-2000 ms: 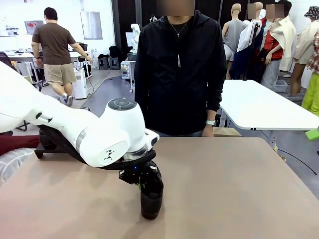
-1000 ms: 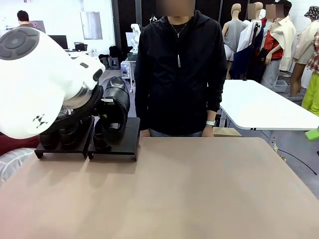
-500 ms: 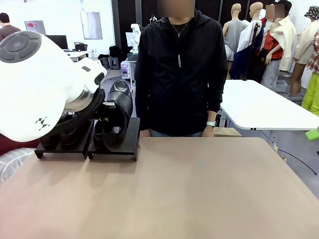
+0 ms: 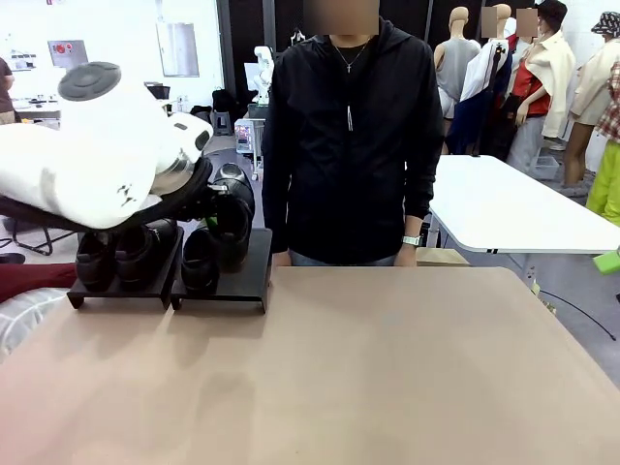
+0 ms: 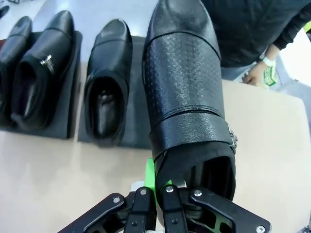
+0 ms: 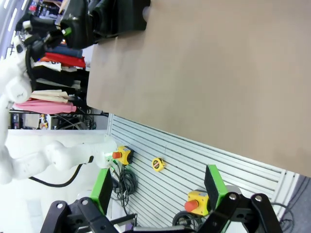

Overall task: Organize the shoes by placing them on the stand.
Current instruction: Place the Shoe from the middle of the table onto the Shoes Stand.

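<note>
At the far left of the worktop (image 4: 387, 368), your left gripper (image 5: 158, 194) is clamped on the heel rim of the fourth shoe (image 5: 187, 92), holding it above the empty right-hand slot of the stand (image 4: 247, 276). Three shoes are already seated: two (image 5: 34, 68) on the left tray, one (image 5: 107, 80) on the left half of the right tray. Your right gripper (image 6: 160, 194) stands wide and empty, well clear at the worktop's edge.

Advice for the step in hand: lower the shoe straight down, sole level, keeping it just beside its seated neighbour without nudging it. Bring the heel inside the tray's near edge before you let go; a heel left overhanging may tip the shoe onto the worktop. Release only once the sole bears fully on the tray.

Orientation: in the left wrist view the held shoe's long axis runs near to far, toe towards the person (image 4: 349, 136), heel opening towards you, parallel to the seated shoes. In the front view it appears pitched, so level it first.
</note>
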{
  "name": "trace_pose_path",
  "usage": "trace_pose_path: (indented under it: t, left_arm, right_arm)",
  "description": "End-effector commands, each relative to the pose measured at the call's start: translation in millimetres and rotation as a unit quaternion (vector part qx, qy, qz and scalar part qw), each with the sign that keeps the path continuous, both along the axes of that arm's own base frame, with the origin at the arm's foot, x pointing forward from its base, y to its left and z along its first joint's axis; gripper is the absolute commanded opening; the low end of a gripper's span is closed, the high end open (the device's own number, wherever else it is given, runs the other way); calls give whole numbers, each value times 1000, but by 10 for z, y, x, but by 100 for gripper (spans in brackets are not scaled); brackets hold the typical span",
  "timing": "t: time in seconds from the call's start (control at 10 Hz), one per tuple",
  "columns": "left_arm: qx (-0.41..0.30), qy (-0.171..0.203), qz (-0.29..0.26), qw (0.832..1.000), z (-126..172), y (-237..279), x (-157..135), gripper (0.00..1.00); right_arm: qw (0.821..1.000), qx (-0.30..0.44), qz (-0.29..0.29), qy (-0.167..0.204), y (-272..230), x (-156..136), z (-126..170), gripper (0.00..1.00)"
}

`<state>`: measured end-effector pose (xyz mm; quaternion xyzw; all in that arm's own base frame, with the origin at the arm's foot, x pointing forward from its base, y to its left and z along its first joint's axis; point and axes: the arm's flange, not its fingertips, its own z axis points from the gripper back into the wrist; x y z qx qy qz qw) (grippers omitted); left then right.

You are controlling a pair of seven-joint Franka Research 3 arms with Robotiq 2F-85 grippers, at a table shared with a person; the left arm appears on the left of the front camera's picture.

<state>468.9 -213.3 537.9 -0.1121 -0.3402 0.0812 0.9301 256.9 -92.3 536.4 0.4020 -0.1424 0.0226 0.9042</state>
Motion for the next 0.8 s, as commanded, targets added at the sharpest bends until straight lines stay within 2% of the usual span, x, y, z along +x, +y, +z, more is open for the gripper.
trace_pose_path:
  t: [0.0, 0.2, 0.4, 0.7]
  left_arm:
    - [-3, 9, -17, 1000, -131, -175, 353, 0]
    - [14, 27, -22, 999, -510, -200, 693, 0]
    - [36, 52, -17, 998, -873, -182, 897, 0]
    - [33, 30, -5, 999, -1080, -163, 1005, 0]
  right_arm:
    - [1000, 7, 10, -12, -17, 7, 17, 100]
    - [1000, 7, 10, -12, -17, 7, 17, 100]
    - [1000, 7, 10, -12, -17, 7, 17, 100]
    - [1000, 7, 10, -12, -17, 7, 17, 100]
